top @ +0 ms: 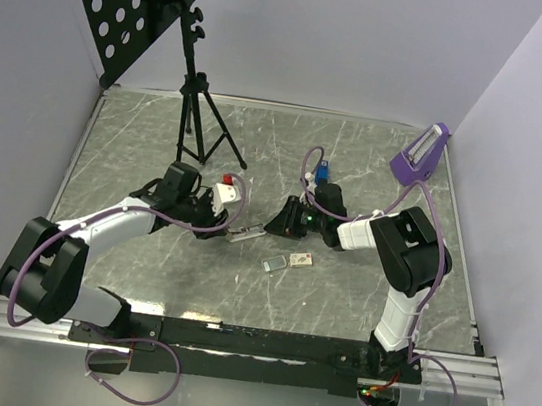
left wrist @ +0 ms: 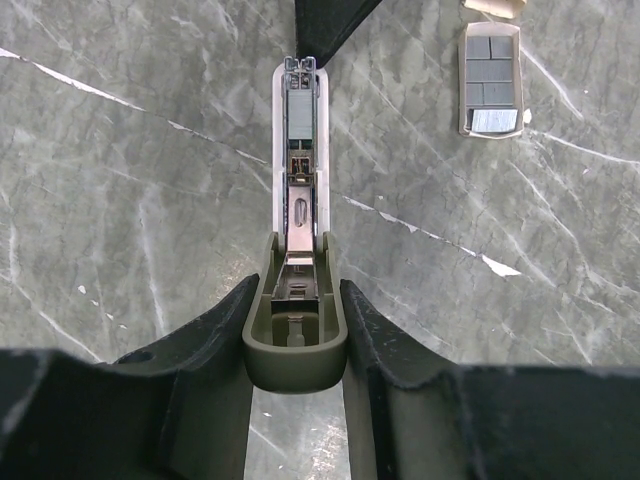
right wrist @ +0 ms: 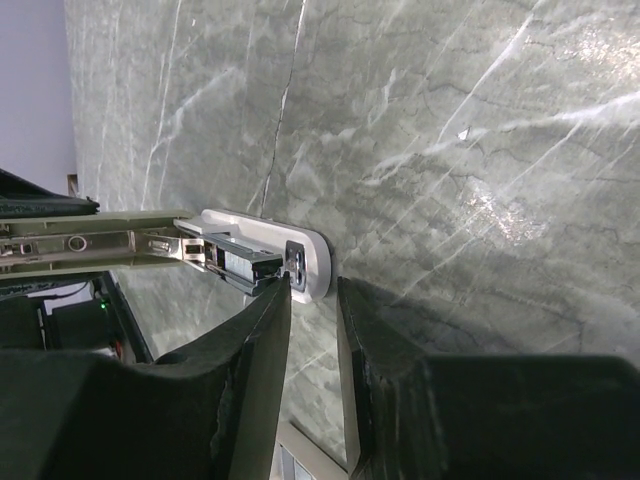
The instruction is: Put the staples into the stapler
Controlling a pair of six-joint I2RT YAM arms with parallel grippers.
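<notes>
A: Top?
B: My left gripper [top: 215, 228] clamps the stapler [top: 240, 234]; staples [top: 274, 263] loose, near-right of it.
A: Left wrist?
B: Rear held, rail open.
A: Right wrist?
B: My right gripper [right wrist: 312, 290] at nose, grip unclear. Staples likely light, brittle: pinch long sides.

Left gripper [left wrist: 297, 300] fingers [left wrist: 215, 345] clamp the olive rear end of the stapler [left wrist: 298, 225] from both sides. The stapler is held tilted over the grey marble table [left wrist: 130, 200], pointing away, its metal magazine channel exposed. A black wedge-shaped part [left wrist: 325, 22] meets its far tip. Top right, well apart: a grey tray [left wrist: 490, 125] holding staple strips, with a pale box corner [left wrist: 495, 8] just beyond it.
</notes>
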